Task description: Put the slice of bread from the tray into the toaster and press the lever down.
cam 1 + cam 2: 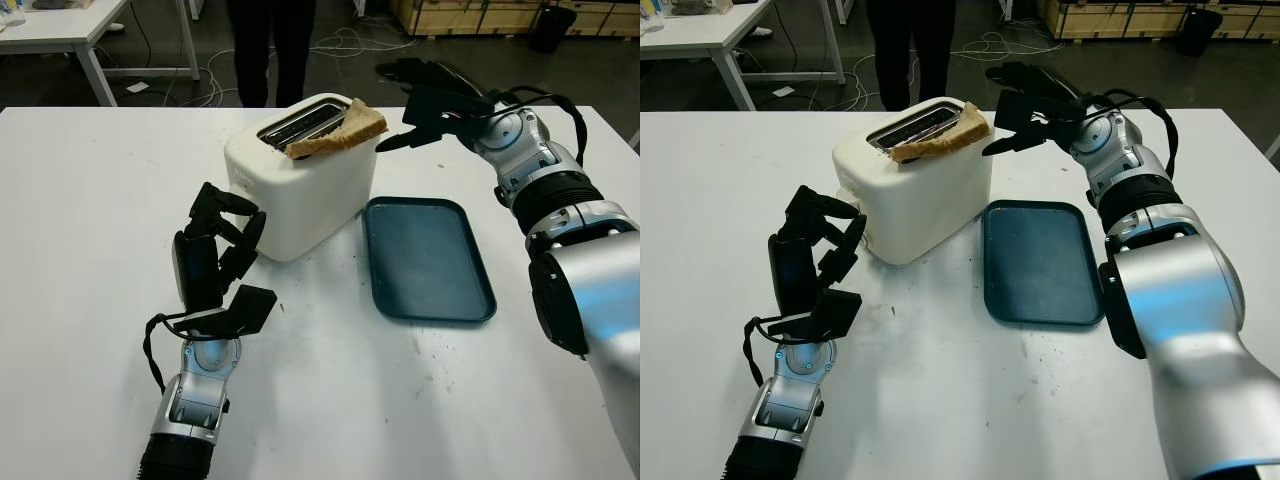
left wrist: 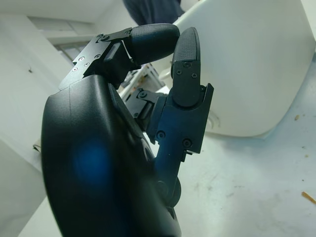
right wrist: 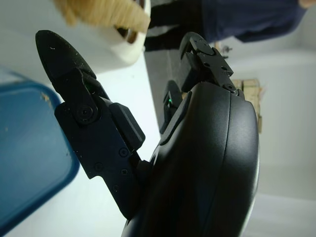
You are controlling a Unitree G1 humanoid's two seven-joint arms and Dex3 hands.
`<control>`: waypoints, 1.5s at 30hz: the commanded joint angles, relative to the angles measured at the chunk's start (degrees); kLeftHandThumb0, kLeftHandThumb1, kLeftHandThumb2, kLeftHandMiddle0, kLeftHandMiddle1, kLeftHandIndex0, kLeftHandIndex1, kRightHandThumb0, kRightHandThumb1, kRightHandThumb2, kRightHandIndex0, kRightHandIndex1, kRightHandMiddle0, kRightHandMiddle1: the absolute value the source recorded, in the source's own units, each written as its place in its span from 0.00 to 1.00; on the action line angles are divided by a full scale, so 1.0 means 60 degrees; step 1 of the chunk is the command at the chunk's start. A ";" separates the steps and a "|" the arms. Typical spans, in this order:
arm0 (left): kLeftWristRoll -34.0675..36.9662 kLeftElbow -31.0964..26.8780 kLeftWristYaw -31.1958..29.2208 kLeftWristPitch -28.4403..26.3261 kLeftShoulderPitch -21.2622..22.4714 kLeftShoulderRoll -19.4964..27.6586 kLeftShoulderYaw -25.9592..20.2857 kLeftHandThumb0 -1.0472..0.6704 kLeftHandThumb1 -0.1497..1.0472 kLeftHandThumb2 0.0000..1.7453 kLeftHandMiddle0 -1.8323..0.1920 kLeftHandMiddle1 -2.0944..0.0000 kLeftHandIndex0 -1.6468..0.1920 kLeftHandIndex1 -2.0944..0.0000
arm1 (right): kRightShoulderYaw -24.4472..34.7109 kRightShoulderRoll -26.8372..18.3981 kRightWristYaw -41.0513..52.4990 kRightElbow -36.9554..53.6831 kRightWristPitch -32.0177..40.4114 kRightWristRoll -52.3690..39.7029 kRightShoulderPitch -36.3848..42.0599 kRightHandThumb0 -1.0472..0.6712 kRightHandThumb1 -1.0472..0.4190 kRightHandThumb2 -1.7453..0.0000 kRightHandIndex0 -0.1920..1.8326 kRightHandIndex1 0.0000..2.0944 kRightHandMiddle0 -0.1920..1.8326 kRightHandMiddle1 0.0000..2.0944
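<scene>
Both robot hands are seen from the head camera above the white worktop. The left robot hand is held upright just beside the near-left face of the white toaster, its fingers curled and nothing grasped. The right robot hand is raised beyond the toaster's right end, released and holding nothing, one dark fingertip pointing toward the slice of bread. The slice is seen lying tilted across the toaster's top, over the slots rather than down inside one. A dark blue tray lies flat on the worktop just right of the toaster. A person's dark legs are seen standing behind the worktop.

From the left wrist, the curled black fingers are shown close against the toaster's white wall.

From the right wrist, an extended finger is shown above the blue tray, with the toaster's top and the bread's crust beyond it.
</scene>
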State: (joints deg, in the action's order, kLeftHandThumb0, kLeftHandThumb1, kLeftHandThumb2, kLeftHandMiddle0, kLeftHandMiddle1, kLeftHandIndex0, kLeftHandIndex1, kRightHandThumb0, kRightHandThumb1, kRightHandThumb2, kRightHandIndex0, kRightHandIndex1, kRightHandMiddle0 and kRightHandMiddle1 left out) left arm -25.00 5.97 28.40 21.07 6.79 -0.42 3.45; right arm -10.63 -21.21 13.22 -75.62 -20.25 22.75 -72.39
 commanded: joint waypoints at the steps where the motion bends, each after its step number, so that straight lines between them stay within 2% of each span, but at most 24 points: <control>1: -0.0040 -0.0076 -0.0078 -0.0054 0.0044 0.0013 0.0051 0.38 0.89 0.15 0.53 0.17 0.62 0.24 | 0.0129 0.0096 -0.0215 0.0216 -0.0511 -0.0210 0.0076 0.17 0.30 1.00 0.21 0.04 0.24 0.01; 4: -0.0021 -0.0105 -0.0119 -0.0101 0.0055 -0.0005 0.0049 0.38 0.89 0.14 0.53 0.17 0.61 0.24 | 0.0299 0.0181 -0.0509 0.0258 -0.1093 -0.0330 0.0175 0.16 0.29 1.00 0.24 0.07 0.27 0.02; 13: 0.0073 -0.0138 -0.0203 -0.0102 0.0093 -0.0074 0.0036 0.39 0.89 0.14 0.53 0.17 0.61 0.25 | 0.0722 0.0551 -0.0749 0.0268 -0.2008 -0.0762 0.0422 0.37 0.27 0.99 0.37 0.16 0.42 0.07; 17: 0.0020 -0.0152 -0.0182 -0.0144 0.0103 -0.0080 0.0022 0.38 0.89 0.14 0.53 0.17 0.61 0.25 | 0.0491 0.0570 -0.0914 0.0226 -0.2233 -0.0516 0.0463 0.48 0.25 0.99 0.42 0.17 0.46 0.07; 22: -0.0047 -0.0213 -0.0165 -0.0185 0.0081 -0.0067 0.0006 0.38 0.89 0.14 0.53 0.17 0.61 0.25 | 0.0089 0.0550 -0.0931 0.0111 -0.2010 -0.0149 0.0431 0.53 0.22 0.99 0.52 0.19 0.53 0.08; 31: 0.0019 -0.0210 -0.0177 -0.0086 0.0068 -0.0047 -0.0018 0.39 0.89 0.14 0.53 0.17 0.62 0.24 | -0.0868 0.0383 -0.1071 0.0062 -0.1738 0.0699 0.0330 0.52 0.21 0.99 0.64 0.15 0.62 0.06; 35: -0.0002 -0.0230 -0.0188 -0.0121 0.0065 -0.0041 -0.0015 0.39 0.89 0.15 0.52 0.17 0.61 0.24 | -0.1387 0.0290 -0.1714 0.0084 -0.1933 0.1262 0.0302 0.54 0.18 0.99 0.69 0.15 0.66 0.06; 43: -0.0003 -0.0180 -0.0152 -0.0053 0.0106 -0.0038 -0.0016 0.39 0.89 0.14 0.53 0.17 0.62 0.24 | -0.2262 0.0086 -0.3201 0.0114 -0.2427 0.2176 0.0252 0.56 0.17 0.99 0.74 0.17 0.69 0.05; 45: -0.0027 -0.0204 -0.0175 -0.0072 0.0111 -0.0017 -0.0007 0.39 0.89 0.15 0.52 0.17 0.62 0.24 | -0.2464 0.0032 -0.3662 0.0110 -0.2534 0.2407 0.0229 0.52 0.17 1.00 0.74 0.20 0.69 0.05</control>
State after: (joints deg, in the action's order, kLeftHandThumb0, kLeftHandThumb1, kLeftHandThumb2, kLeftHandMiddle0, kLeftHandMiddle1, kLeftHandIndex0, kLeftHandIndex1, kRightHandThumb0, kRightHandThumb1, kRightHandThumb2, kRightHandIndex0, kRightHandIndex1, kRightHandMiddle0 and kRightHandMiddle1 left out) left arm -24.96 5.07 27.44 20.40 6.81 -0.84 3.32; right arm -24.44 -20.17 -7.09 -74.61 -35.64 35.48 -71.16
